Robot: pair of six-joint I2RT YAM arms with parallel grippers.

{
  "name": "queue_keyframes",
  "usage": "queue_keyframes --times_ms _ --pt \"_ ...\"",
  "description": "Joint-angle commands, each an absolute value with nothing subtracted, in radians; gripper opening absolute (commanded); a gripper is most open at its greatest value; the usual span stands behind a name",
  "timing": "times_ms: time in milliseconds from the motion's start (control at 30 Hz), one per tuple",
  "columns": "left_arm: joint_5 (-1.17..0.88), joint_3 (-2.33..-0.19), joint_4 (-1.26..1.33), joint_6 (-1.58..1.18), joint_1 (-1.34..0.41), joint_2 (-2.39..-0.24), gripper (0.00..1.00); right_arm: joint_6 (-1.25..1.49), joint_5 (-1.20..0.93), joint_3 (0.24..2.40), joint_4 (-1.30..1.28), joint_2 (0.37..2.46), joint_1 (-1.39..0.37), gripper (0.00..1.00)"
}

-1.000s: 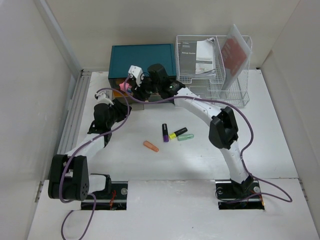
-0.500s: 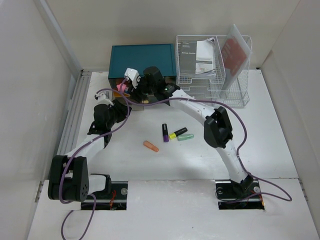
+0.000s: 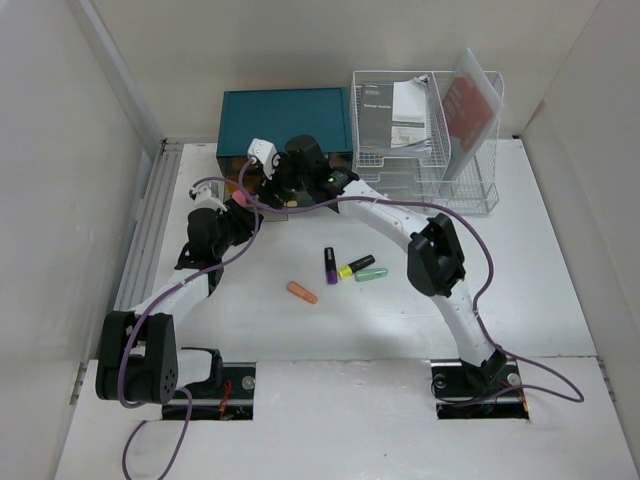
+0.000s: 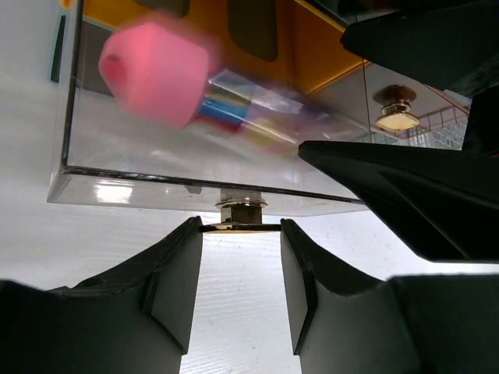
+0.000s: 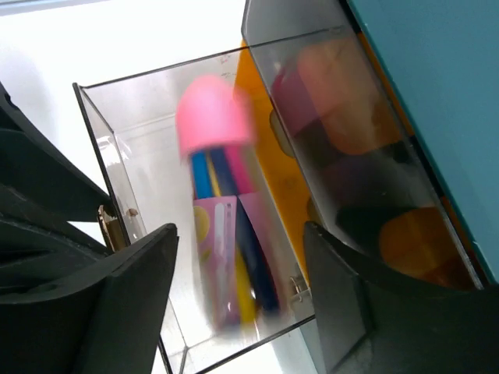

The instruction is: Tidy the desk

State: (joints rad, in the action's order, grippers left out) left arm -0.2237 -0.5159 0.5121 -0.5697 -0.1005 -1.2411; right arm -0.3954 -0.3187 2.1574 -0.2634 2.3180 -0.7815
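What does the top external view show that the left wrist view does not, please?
Only the top view shows the purple marker, yellow marker, green marker and orange marker loose on the desk. Only the left wrist view shows the brass knob of the clear drawer, pinched by the left gripper. Both show the pink marker at the drawer.

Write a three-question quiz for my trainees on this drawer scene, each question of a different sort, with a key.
1. True or false: the left tool grips the brass knob of the clear drawer.
2. The marker inside the drawer has a cap of which colour? A green, B pink, C black.
3. Fill in: the right tool has its jaws ___ over the drawer.
Key: 1 true; 2 B; 3 open.
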Motion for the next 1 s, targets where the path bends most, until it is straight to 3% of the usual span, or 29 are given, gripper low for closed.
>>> queue_keyframes --times_ms 0,267,400,600,967 --pt "-0.212 -0.511 0.494 -0.568 -0.106 -1.239 0.17 -0.394 -0.321 2.154 -0.23 2.252 -0.792 0.72" --pt "-0.212 -0.523 0.494 -0.568 -0.106 -1.241 0.17 -0.376 -0.321 2.1 -0.23 2.163 -0.792 0.76" --pt "-0.202 -0.563 0.494 -0.568 -0.106 -1.279 0.17 -0.353 -0.233 2.037 -0.21 2.066 -0.792 0.64" --pt "-0.192 -0.673 0.482 -0.568 -0.106 -1.399 0.2 -0.315 -0.195 1.858 -0.158 1.89 -0.77 0.23" --pt "-0.17 -0.914 0.413 -0.568 -0.106 -1.634 0.23 -0.29 -0.247 1.573 -0.14 1.652 -0.713 0.22"
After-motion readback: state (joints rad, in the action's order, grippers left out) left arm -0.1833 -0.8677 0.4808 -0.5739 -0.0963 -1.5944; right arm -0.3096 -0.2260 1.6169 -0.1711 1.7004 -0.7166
